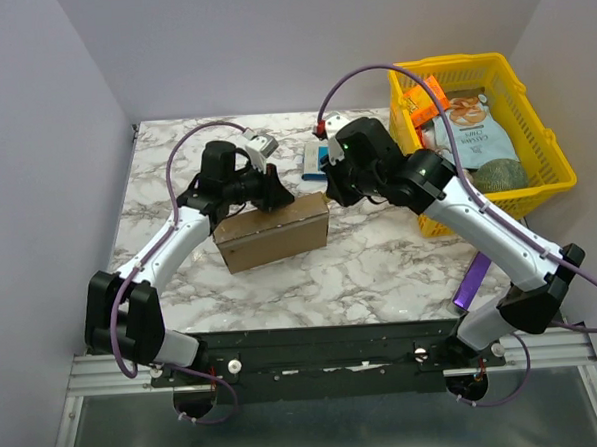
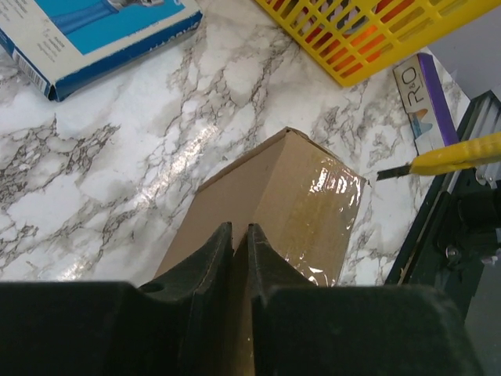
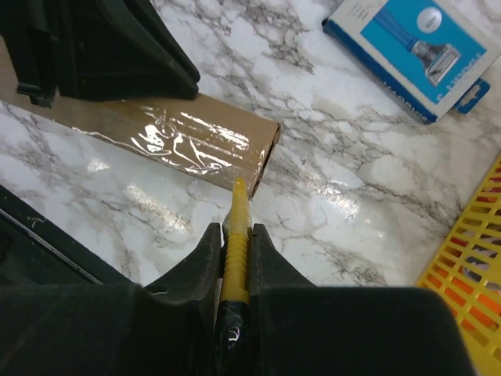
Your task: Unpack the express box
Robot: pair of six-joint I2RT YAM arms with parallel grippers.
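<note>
only clear lettering: a big "r" and "o", maybe w/ a small sign btw them, on the white end of the purple box (image 2: 427,102). blue box (image 3: 415,55) has a line of white print along its dark edge, too small to read. packet (image 1: 471,126) in the yellow basket (image 1: 542,193): print blurred, unreadable.

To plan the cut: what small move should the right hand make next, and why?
Probably ease the right hand forward until the cutter meets the box at its taped end; the tip seems short, and the left hand is just above it.
</note>
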